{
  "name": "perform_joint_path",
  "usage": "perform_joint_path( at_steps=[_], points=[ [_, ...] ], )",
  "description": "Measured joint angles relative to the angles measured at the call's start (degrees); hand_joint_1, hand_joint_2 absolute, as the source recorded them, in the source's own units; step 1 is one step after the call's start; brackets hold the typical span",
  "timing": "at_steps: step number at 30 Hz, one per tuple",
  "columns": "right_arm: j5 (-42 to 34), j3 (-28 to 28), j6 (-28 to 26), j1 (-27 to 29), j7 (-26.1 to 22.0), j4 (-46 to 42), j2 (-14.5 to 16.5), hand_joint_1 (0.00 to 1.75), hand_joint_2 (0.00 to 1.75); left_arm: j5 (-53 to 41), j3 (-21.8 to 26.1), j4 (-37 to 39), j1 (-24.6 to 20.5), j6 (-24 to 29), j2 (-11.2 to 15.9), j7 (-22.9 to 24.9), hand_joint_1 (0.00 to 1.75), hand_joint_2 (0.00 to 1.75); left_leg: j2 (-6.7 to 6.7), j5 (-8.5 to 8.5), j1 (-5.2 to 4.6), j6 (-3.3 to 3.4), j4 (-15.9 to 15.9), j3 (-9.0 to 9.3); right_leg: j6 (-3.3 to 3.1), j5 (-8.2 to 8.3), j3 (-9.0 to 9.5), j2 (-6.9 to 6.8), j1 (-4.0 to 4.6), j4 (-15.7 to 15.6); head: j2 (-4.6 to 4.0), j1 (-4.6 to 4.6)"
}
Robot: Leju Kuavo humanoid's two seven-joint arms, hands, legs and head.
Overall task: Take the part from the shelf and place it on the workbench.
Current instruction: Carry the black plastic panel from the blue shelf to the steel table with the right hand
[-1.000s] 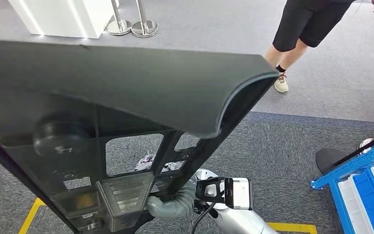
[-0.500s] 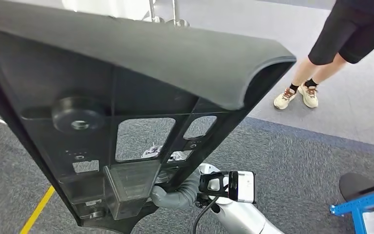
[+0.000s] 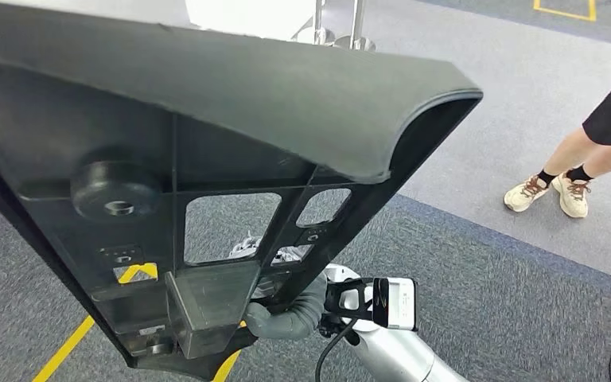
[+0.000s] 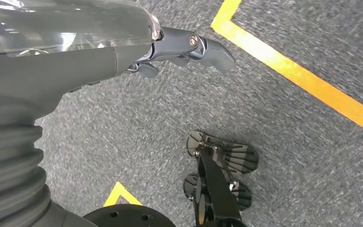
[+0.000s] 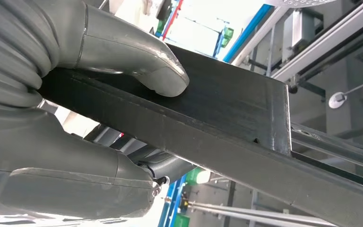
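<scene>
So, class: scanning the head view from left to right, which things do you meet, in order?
Yellow floor line → black part → right hand gripping the part's lower edge → white wrist unit → person's shoes.

Black part [image 3: 231, 103] hides right robot hand [image 3: 282, 318] — mostly.

One large black part [image 3: 231, 103], two robot hands — right hand [image 5: 99, 94], left hand [image 4: 123, 52] — one person's two sneakers [image 3: 549, 195], and two metal post bases [image 3: 334, 36].
</scene>
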Motion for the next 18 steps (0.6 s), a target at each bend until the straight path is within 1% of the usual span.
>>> perform_joint_path(
  at_steps=[1, 2, 3, 4, 5, 6, 7, 8, 9, 10, 11, 12, 13, 14, 15, 16, 18],
  points=[
    [0.0, 0.0, -0.05, -0.1, 0.07, -0.01, 0.03, 1.75, 1.75, -0.01, 0.17, 0.01, 0.11, 0.5, 0.06, 0.06, 0.0, 1.75, -0.5, 0.05, 0.13, -0.38, -0.1, -0.14, -0.09, -0.12, 0.11, -0.06, 0.12, -0.32, 0.0, 0.0],
    [0.0, 0.0, -0.1, -0.21, 0.16, -0.02, 0.13, 1.75, 1.75, -0.01, 0.41, 0.02, 0.24, 1.07, 0.23, 0.17, 0.0, 1.75, -0.91, 0.1, 0.16, -0.76, -0.23, -0.25, -0.3, 0.03, 0.22, -0.63, 0.09, -0.63, 0.0, 0.0],
    [-0.03, 0.01, -0.15, -0.35, 0.31, -0.02, 0.28, 1.75, 1.75, -0.01, 0.69, 0.04, 0.37, 1.64, 0.4, 0.32, 0.0, 1.75, -0.47, 0.03, 0.16, -1.05, -0.16, -0.3, -0.59, 0.18, 0.45, -1.2, 0.03, -1.03, 0.0, 0.0],
    [-0.1, 0.02, -0.18, -0.51, 0.45, -0.03, 0.46, 1.75, 1.75, 0.0, 0.99, 0.05, 0.42, 2.14, 0.62, 0.5, 0.0, 1.75, 0.88, -0.54, 0.06, -1.34, 0.51, -0.6, -0.94, 0.32, 0.78, -1.83, -0.06, -1.52, 0.0, -0.01],
    [-0.2, 0.02, -0.19, -0.68, 0.58, -0.03, 0.63, 1.75, 1.75, 0.0, 1.25, 0.07, 0.36, 2.5, 0.92, 0.69, 0.0, 1.75, 2.63, -1.76, -0.04, -1.63, 2.35, -1.43, -1.25, 0.45, 1.12, -2.59, -0.17, -1.99, 0.0, -0.01],
    [-0.31, 0.03, -0.2, -0.81, 0.71, -0.01, 0.72, 1.75, 1.75, 0.0, 1.5, 0.08, 0.25, 2.74, 1.21, 0.85, 0.0, 1.75, 4.49, -3.5, 0.02, -1.92, 5.36, -2.78, -1.47, 0.44, 1.37, -3.4, -0.09, -2.24, 0.0, -0.01],
    [-0.4, 0.03, -0.22, -0.89, 0.84, 0.04, 0.77, 1.75, 1.75, 0.0, 1.76, 0.08, 0.13, 2.89, 1.55, 0.99, 0.0, 1.75, 5.63, -5.49, 0.1, -2.27, 9.22, -4.67, -1.63, 0.35, 1.49, -4.22, -0.02, -2.32, 0.0, -0.01],
    [-0.47, 0.04, -0.25, -0.93, 0.94, 0.11, 0.76, 1.75, 1.75, 0.0, 1.99, 0.08, 0.07, 2.92, 1.86, 1.08, 0.0, 1.75, 6.01, -7.01, 0.26, -2.59, 12.97, -6.54, -1.65, 0.23, 1.54, -5.07, 0.01, -2.3, 0.0, -0.01],
    [-0.55, 0.05, -0.27, -0.92, 1.03, 0.19, 0.75, 1.75, 1.75, 0.0, 2.2, 0.08, 0.12, 2.9, 2.1, 1.14, 0.0, 1.75, 6.17, -7.56, 0.44, -2.87, 15.3, -7.75, -1.62, 0.1, 1.58, -5.89, 0.0, -2.26, 0.0, -0.01],
    [-0.63, 0.06, -0.3, -0.93, 1.09, 0.25, 0.76, 1.75, 1.75, 0.0, 2.38, 0.08, 0.24, 2.88, 2.3, 1.17, 0.0, 1.75, 6.35, -7.03, 0.62, -3.12, 15.52, -7.91, -1.52, -0.05, 1.64, -6.65, -0.03, -2.21, 0.0, -0.01],
    [-0.71, 0.07, -0.31, -0.96, 1.09, 0.27, 0.76, 1.75, 1.75, 0.0, 2.53, 0.08, 0.35, 2.83, 2.45, 1.19, 0.0, 1.75, 6.69, -5.58, 0.78, -3.32, 13.54, -6.91, -1.37, -0.22, 1.74, -7.35, -0.09, -2.13, 0.0, -0.01],
    [-0.79, 0.07, -0.32, -1.03, 1.1, 0.27, 0.77, 1.75, 1.75, 0.0, 2.64, 0.08, 0.42, 2.77, 2.57, 1.17, 0.0, 1.75, 7.59, -3.47, 0.9, -3.44, 9.4, -4.71, -1.16, -0.47, 1.9, -8.03, -0.14, -1.96, 0.0, -0.01],
    [-0.84, 0.07, -0.33, -1.12, 1.11, 0.27, 0.78, 1.75, 1.75, 0.0, 2.72, 0.08, 0.4, 2.66, 2.64, 1.14, 0.0, 1.75, 8.85, -1.92, 0.81, -3.29, 5.33, -2.5, -0.86, -0.77, 2.05, -8.65, -0.05, -1.76, 0.0, -0.02],
    [-0.87, 0.07, -0.33, -1.23, 1.14, 0.27, 0.78, 1.75, 1.75, 0.0, 2.75, 0.08, 0.35, 2.54, 2.67, 1.08, 0.0, 1.75, 9.82, -0.86, 0.7, -2.91, 2.16, -0.82, -0.53, -1.04, 2.17, -9.19, 0.06, -1.56, 0.0, -0.01],
    [-0.9, 0.07, -0.33, -1.34, 1.16, 0.27, 0.77, 1.75, 1.75, 0.0, 2.77, 0.08, 0.31, 2.41, 2.69, 1.02, 0.0, 1.75, 10.47, -0.37, 0.56, -2.46, 0.19, 0.19, -0.19, -1.27, 2.28, -9.69, 0.2, -1.39, 0.0, 0.0],
    [-0.91, 0.08, -0.33, -1.42, 1.17, 0.27, 0.77, 1.75, 1.75, 0.0, 2.78, 0.08, 0.33, 2.28, 2.69, 0.97, 0.0, 1.75, 10.43, -0.54, 0.4, -1.96, -0.08, 0.22, 0.11, -1.41, 2.35, -10.1, 0.34, -1.33, 0.0, 0.01],
    [-0.99, 0.09, -0.34, -1.58, 1.17, 0.26, 0.76, 1.75, 1.75, 0.0, 2.78, 0.08, 0.53, 2.03, 2.7, 0.86, 0.0, 1.75, 9.18, -0.41, 0.49, -1.25, -0.2, 0.12, 0.74, -1.69, 2.59, -10.87, 0.29, -1.3, 0.0, 0.01]
  ],
)
